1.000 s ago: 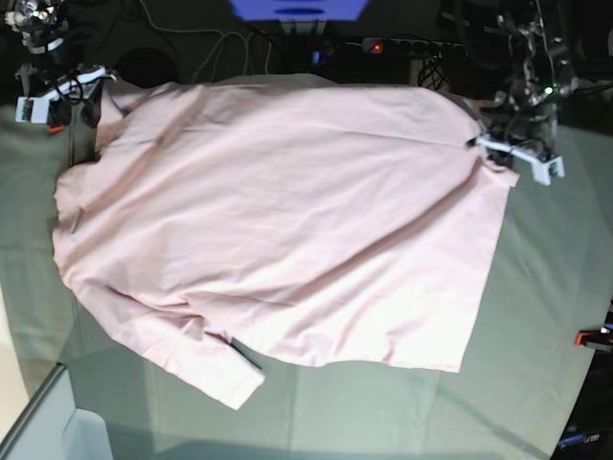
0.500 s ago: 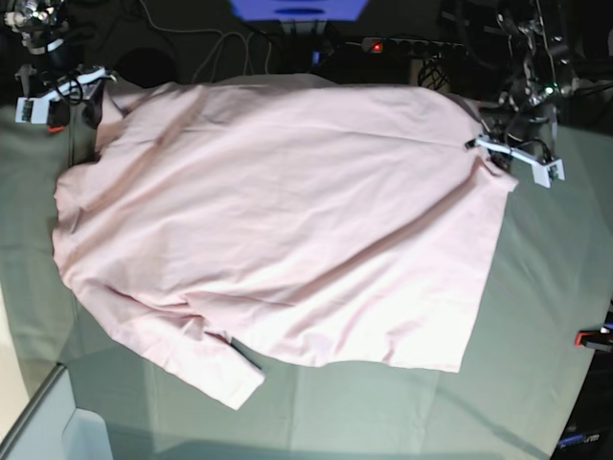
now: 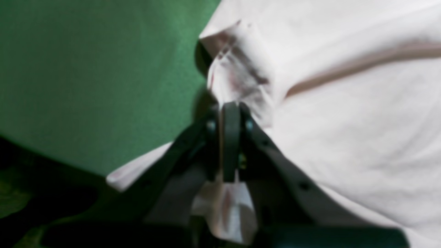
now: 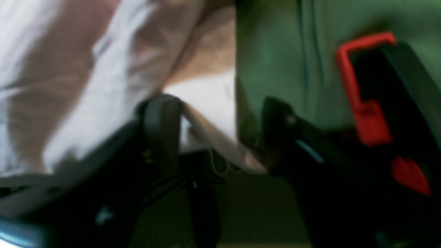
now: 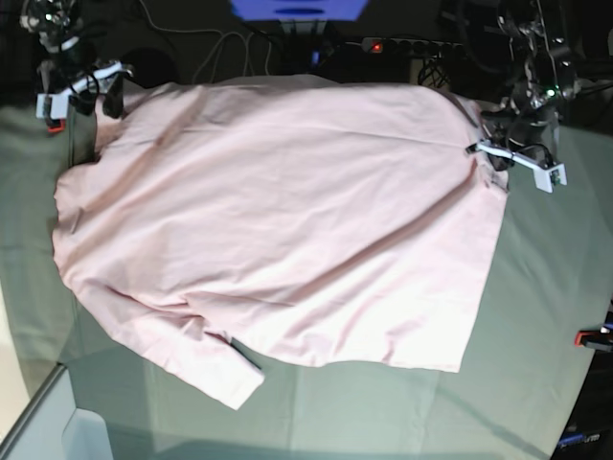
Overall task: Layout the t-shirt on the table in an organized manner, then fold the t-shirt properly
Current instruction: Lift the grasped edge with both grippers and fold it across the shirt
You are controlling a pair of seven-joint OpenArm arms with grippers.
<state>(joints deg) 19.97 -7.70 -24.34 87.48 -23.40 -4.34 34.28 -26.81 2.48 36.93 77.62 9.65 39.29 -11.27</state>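
Note:
The pale pink t-shirt lies spread over most of the grey-green table, with one sleeve sticking out at the lower left. My left gripper is at the shirt's right edge near the back. The left wrist view shows that gripper shut on a pinched fold of the t-shirt. My right gripper is down at the far left corner of the shirt. Seen from the right wrist, this gripper is open, and a corner of the t-shirt reaches in between its fingers.
A red-and-black clamp sits on the table edge just beside my right gripper; another clamp is at the right edge. A power strip and cables lie behind the table. A pale bin stands at the lower left.
My right gripper has moved right and toward the back, onto the shirt's corner. My left gripper has closed on the shirt's edge and barely shifted.

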